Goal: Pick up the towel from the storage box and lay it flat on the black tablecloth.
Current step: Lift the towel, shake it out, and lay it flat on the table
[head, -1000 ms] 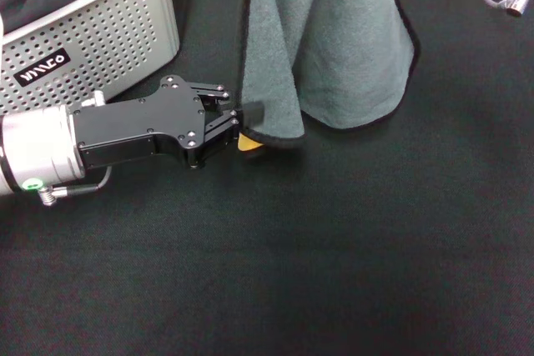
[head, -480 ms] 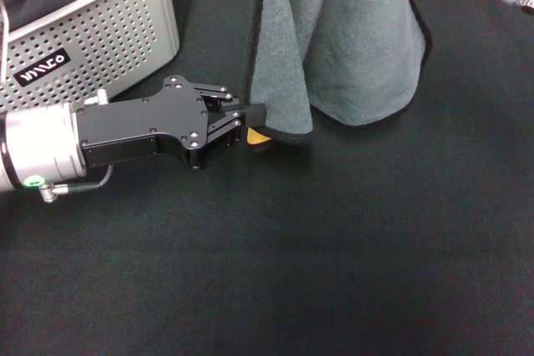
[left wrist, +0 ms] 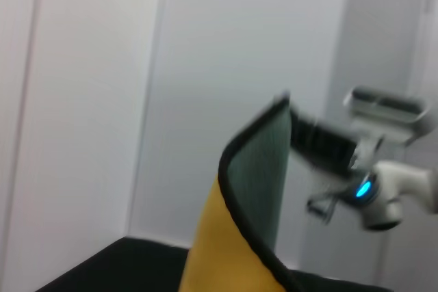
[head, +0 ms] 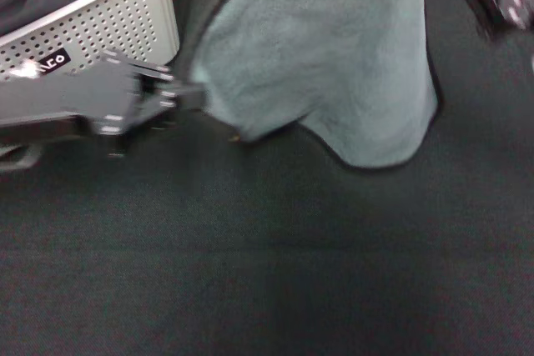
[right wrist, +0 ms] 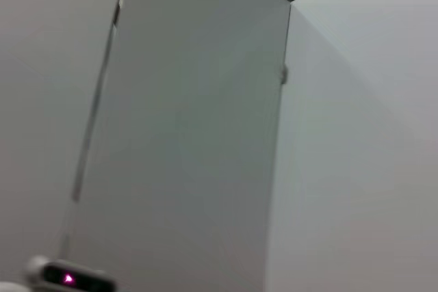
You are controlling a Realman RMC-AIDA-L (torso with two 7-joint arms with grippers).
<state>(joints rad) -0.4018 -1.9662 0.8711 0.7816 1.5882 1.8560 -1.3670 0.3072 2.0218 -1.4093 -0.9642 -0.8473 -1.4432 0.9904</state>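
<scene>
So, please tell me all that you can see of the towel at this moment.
The towel is a fleece-looking cloth, grey-green on the side facing the head camera and orange-yellow on the other, with a thin black stitched border. It hangs above the black tablecloth, held up beyond the top of the view. The left gripper holds its left edge and draws it sideways. Its rounded lower corner hangs at the right.

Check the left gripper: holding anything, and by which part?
The left gripper holds the towel by its black-bordered lower left edge, jaws closed on it, above the black tablecloth.
</scene>
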